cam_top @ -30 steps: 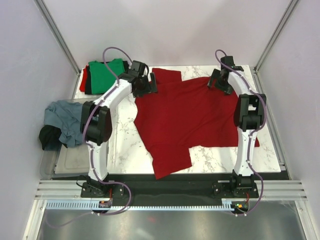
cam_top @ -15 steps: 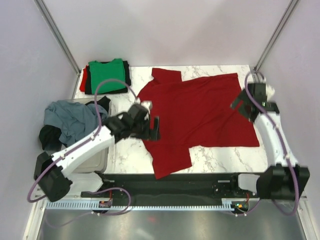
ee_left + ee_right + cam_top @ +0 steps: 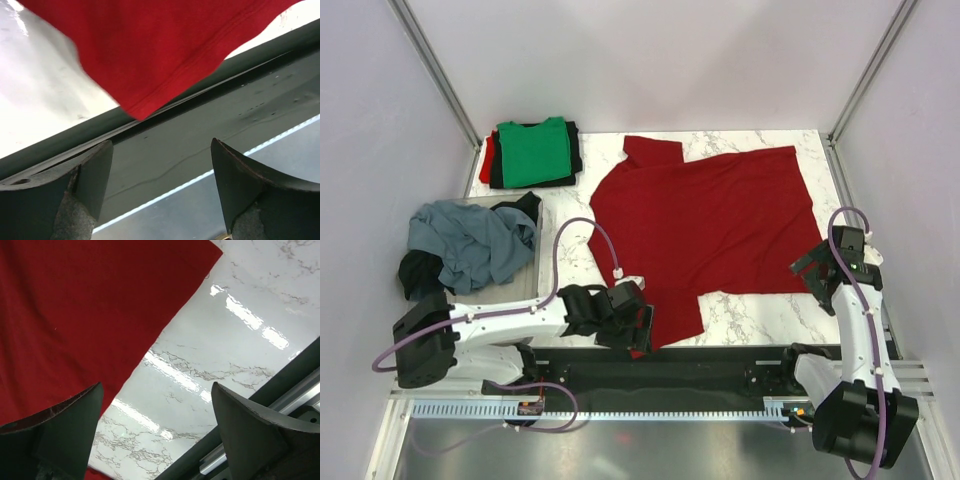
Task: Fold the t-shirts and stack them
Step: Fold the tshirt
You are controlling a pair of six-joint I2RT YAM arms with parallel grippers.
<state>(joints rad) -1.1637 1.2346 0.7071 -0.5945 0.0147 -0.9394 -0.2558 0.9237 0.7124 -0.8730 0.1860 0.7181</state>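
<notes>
- The worktop (image 3: 760,312) is white marble. Both arms have pulled back from its far edge to its near edge.
- The dark red t-shirt (image 3: 710,225) now lies flat and open in the middle of the worktop, with one sleeve reaching the near edge. It looks ready for its first fold.
- A clear tub (image 3: 539,270) at the left edge holds a grey-blue t-shirt (image 3: 470,245) and a black t-shirt (image 3: 415,276). Both are crumpled and not folded yet.
- A green t-shirt (image 3: 533,150) tops the folded pile in the far left corner.
- The left claw (image 3: 642,330) is wide open and holds nothing. It sits just by the near sleeve.
- The right claw (image 3: 812,270) is open and empty too, over the red shirt's near right corner.
</notes>
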